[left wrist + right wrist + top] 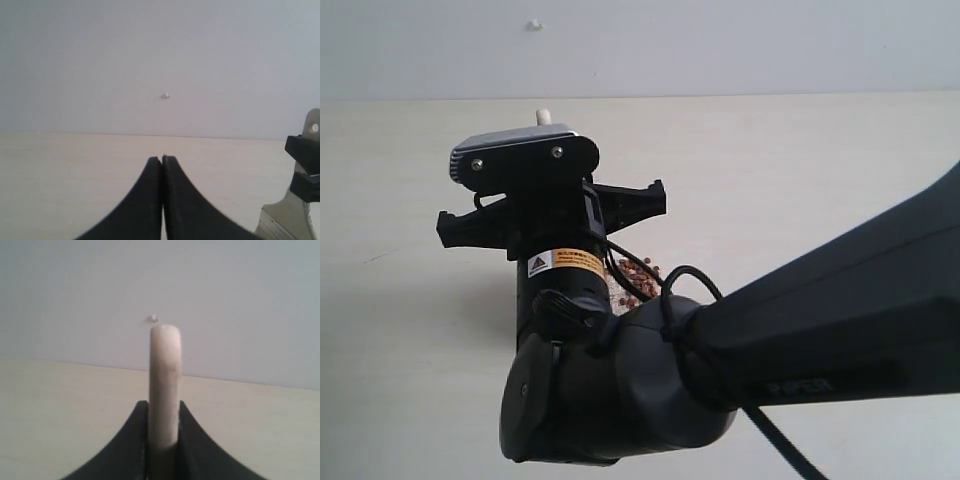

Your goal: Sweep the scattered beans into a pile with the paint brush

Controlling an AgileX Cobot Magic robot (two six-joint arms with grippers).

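Two risks stand out: with the right gripper [164, 403] clamped on the paint brush [165, 365] handle and the beans [638, 276] clumped on the table [820, 160], half hidden behind the arm [840, 300], a hard stroke may scatter them or twist the brush.

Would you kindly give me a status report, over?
Left gripper shut, empty. Right gripper clamped on pale wooden paint brush. Reddish-brown beans partly hidden by arm.
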